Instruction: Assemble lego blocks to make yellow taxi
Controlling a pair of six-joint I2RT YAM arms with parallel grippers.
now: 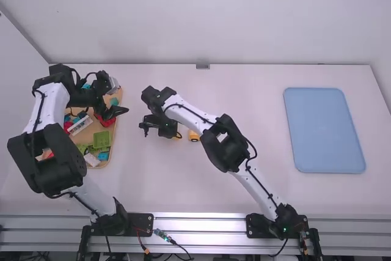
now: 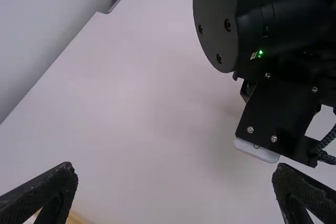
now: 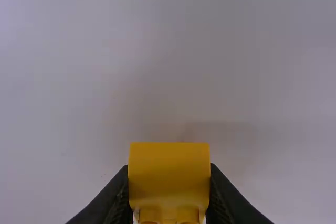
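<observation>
Where the brown tray sits at the left side of the high view, the loose blocks lie in a mix of green, blue, red and white. Over the tray's right side is the left gripper, with its two fingers spread wide and nothing between them. Left of the middle in the high view is the right gripper, low over the white table. The right wrist view has it at the bottom middle, pinching a yellow block between its two fingers. Just right of that gripper in the high view is a small yellow piece on the table. I can't tell if it is one block or a few stuck together. Far off at the right side is a flat blue tray. I think the job is at an early or middle part: yellow bits are out on the table, but I can't see a whole taxi. What is left, I guess, is to line up the yellow block, push it on tight, and add any other parts.
</observation>
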